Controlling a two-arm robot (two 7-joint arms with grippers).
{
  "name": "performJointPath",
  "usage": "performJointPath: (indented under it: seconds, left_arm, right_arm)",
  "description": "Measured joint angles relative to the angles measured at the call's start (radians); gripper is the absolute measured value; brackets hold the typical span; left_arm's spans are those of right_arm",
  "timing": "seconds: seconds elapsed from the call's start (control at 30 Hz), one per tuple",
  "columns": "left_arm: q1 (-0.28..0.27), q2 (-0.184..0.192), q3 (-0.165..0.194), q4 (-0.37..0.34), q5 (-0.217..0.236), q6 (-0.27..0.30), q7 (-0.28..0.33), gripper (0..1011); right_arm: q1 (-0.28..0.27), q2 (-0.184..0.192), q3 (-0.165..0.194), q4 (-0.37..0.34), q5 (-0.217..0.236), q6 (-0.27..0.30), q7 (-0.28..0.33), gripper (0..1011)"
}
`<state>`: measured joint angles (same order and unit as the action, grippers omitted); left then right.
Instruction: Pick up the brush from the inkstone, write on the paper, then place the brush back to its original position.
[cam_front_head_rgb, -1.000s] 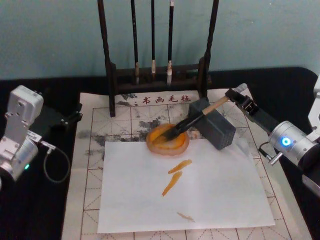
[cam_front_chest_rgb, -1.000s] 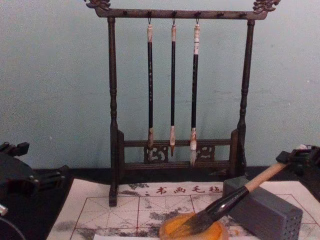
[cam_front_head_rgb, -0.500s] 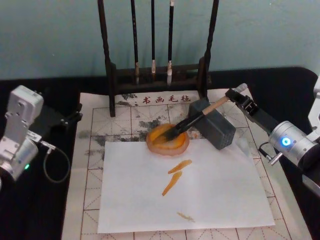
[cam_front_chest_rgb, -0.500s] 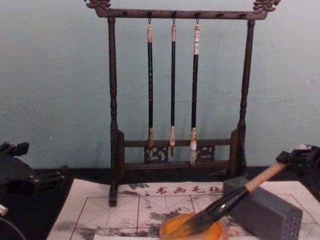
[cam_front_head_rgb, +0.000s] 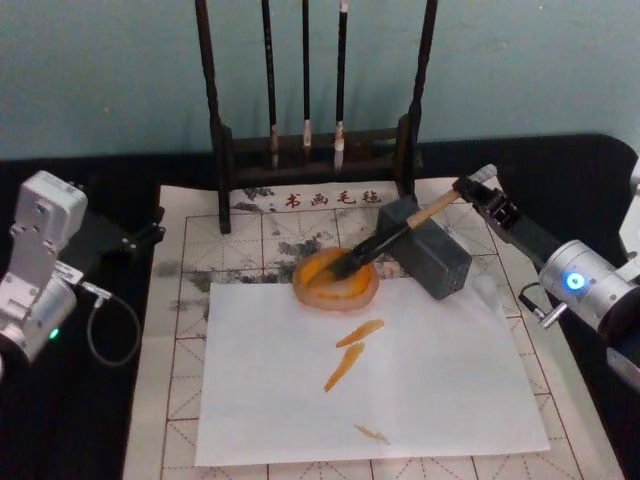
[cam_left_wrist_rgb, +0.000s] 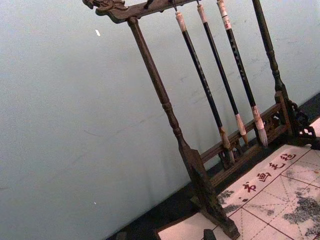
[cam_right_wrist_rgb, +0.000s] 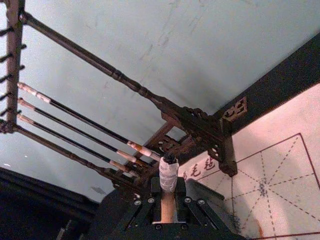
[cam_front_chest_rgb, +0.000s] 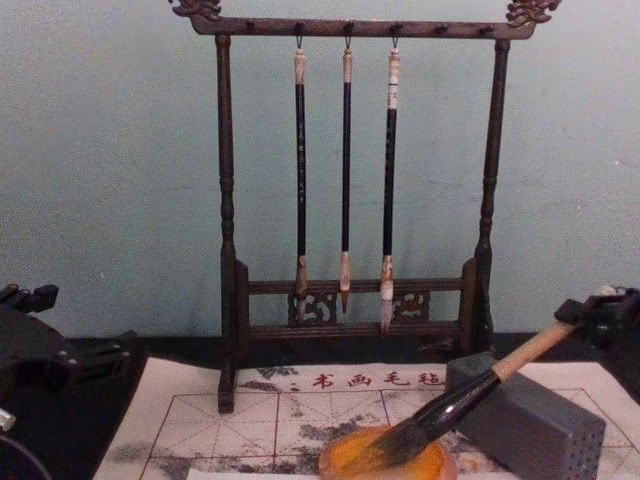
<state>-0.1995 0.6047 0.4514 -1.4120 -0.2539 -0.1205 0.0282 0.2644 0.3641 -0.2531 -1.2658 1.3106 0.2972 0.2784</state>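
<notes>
The right claw (cam_front_head_rgb: 472, 195) pinched the brush (cam_front_head_rgb: 390, 238) by its end; the hairs sat in the orange dish (cam_front_head_rgb: 320, 298), the stick on the grey block (cam_front_head_rgb: 440, 262); it should keep hold and lift the brush to write; the left arm (cam_front_head_rgb: 40, 265) rested.

Soft, even indoor light with no hard glare.
The wall (cam_front_chest_rgb: 110, 150) behind the rack (cam_front_chest_rgb: 226, 200) is lit flatly, and shadows on the paper (cam_front_head_rgb: 180, 300) are faint and soft-edged. The white sheet (cam_front_head_rgb: 400, 380) is the brightest surface, while the black table (cam_front_head_rgb: 60, 420) stays dark. A thin sheen runs along the brush (cam_front_chest_rgb: 455, 398). A blue lamp (cam_front_head_rgb: 574, 281) glows on the right arm and a green lamp (cam_front_head_rgb: 52, 333) on the left.
</notes>
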Motion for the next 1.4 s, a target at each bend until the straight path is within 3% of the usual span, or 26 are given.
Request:
performJointPath:
  seconds: [0.4, 0.6, 1.03, 1.4]
  left_arm:
    - [0.0, 0.0, 0.0, 0.0, 0.0, 0.0, 0.0, 1001]
    - [0.0, 0.0, 0.0, 0.0, 0.0, 0.0, 0.0, 1001]
    - [0.0, 0.0, 0.0, 0.0, 0.0, 0.0, 0.0, 1001]
    - [0.0, 0.0, 0.0, 0.0, 0.0, 0.0, 0.0, 1001]
  right_arm:
    - [-0.003, 0.021, 0.007, -0.043, 0.092, 0.027, -0.02, 182]
    - [-0.009, 0.038, 0.002, -0.068, 0.115, 0.026, -0.018, 181]
    - [-0.023, 0.075, -0.028, -0.109, 0.139, 0.02, -0.003, 182]
    - [-0.029, 0.13, -0.085, -0.128, 0.136, 0.036, 0.058, 182]
